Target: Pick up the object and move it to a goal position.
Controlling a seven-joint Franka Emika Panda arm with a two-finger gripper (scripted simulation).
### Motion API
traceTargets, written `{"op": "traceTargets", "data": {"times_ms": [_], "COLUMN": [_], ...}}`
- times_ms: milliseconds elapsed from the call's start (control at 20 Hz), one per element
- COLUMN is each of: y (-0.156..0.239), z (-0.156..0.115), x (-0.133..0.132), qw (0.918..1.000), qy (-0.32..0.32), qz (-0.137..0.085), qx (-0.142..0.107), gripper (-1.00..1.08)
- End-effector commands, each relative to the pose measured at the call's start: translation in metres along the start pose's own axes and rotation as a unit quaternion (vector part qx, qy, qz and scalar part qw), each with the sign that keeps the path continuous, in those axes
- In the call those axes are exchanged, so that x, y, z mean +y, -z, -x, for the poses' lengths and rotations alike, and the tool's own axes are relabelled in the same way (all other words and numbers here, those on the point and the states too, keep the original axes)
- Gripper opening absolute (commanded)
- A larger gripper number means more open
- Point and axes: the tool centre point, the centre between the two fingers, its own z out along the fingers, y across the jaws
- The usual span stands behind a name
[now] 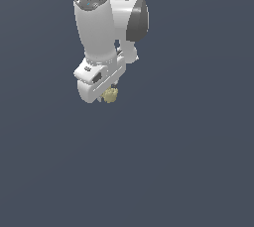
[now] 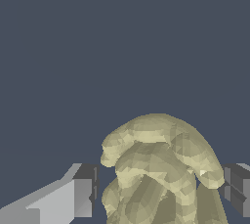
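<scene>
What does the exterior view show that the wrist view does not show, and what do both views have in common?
Only the exterior view shows the white arm coming down from above and the whole hand from outside, which hides most of the object. Only the wrist view shows the object's lumpy, curved lobes close up, lying between the two fingertips; whether they touch it I cannot tell. Both views show the pale yellow object at the hand and the same plain dark blue-grey background.

Open dark floor all around the gripper (image 1: 110, 91), only the object (image 1: 111, 95) between its fingers
</scene>
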Motion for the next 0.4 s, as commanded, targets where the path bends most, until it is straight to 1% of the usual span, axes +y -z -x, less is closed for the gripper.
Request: {"op": "traceTargets", "data": {"times_ms": [0,350], "y": [0.0056,0.0054], "z": [0.0032,0.0028], "x": [-0.0012,0.0], "qw": [1.0,1.0], "qy": [0.0,0.0], "qz": [-0.001,-0.001], "qx": [0.0,0.0], "gripper": [-1.0,-1.0]}}
